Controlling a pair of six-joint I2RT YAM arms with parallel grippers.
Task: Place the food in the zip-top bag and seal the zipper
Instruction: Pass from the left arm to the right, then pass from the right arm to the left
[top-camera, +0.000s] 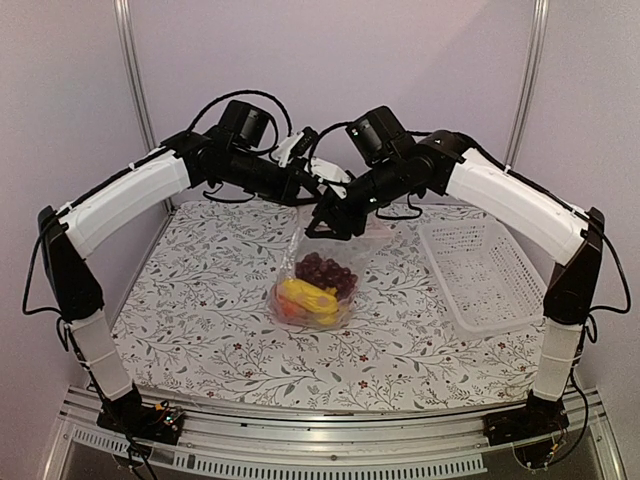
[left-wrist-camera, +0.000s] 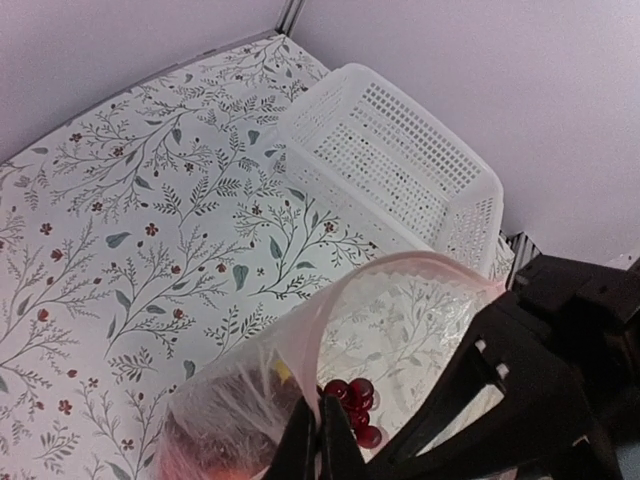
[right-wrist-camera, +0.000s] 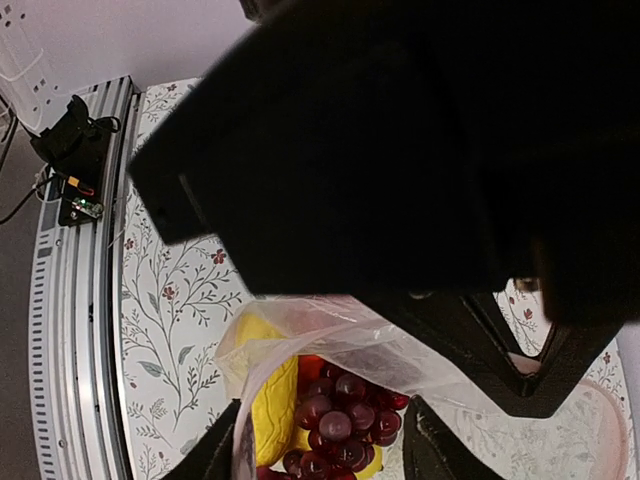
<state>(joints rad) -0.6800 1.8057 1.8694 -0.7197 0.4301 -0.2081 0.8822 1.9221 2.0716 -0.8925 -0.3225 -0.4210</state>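
The bag (top-camera: 318, 285) hangs mid-table with the food inside. It is soft, thin and slippery, so grab the firmer zipper (left-wrist-camera: 400, 258) edge. The left gripper (left-wrist-camera: 320, 442) pinches that rim tight. The right gripper (right-wrist-camera: 325, 450) has its fingers apart and grips nothing. The right wrist view looks into the bag at the grapes (right-wrist-camera: 335, 415). The top view shows the whole bag.

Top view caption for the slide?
Left claw pinches the bag mouth, right claw open; grapes, banana inside.
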